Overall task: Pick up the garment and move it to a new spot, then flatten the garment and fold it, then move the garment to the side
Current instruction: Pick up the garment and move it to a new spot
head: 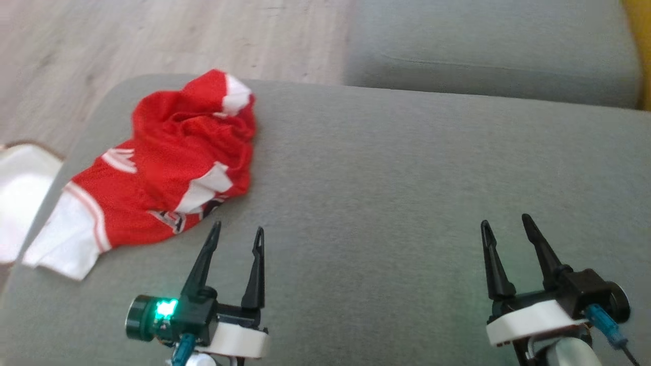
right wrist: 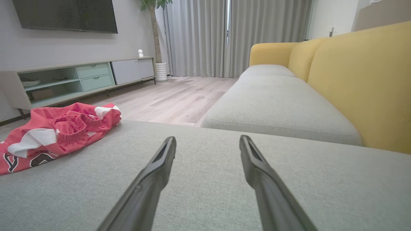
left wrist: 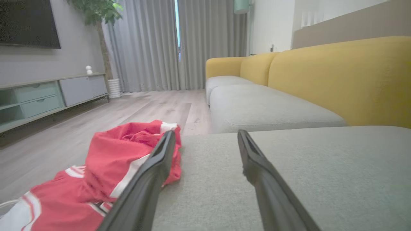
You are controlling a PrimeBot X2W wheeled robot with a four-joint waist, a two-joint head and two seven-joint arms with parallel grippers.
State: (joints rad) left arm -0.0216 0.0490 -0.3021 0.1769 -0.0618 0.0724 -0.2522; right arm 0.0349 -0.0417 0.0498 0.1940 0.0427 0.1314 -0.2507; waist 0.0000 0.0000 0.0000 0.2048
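Note:
A crumpled red garment [head: 168, 162] with white trim lies on the left part of the grey cushion [head: 407, 178], one white sleeve reaching the cushion's left edge. My left gripper [head: 238, 233] is open just short of the garment's near hem, nothing between its fingers. In the left wrist view the garment [left wrist: 106, 166] lies ahead and left of the left gripper [left wrist: 205, 136]. My right gripper [head: 506, 222] is open over bare cushion at the lower right. The right wrist view has the garment [right wrist: 54, 131] far to the left of the right gripper [right wrist: 207, 141].
A second grey seat cushion [head: 488, 51] adjoins at the back right, with a yellow sofa back [right wrist: 362, 77] beyond it. Wooden floor [head: 152, 35] lies past the cushion's far and left edges. A white object [head: 20, 193] sits on the floor at left.

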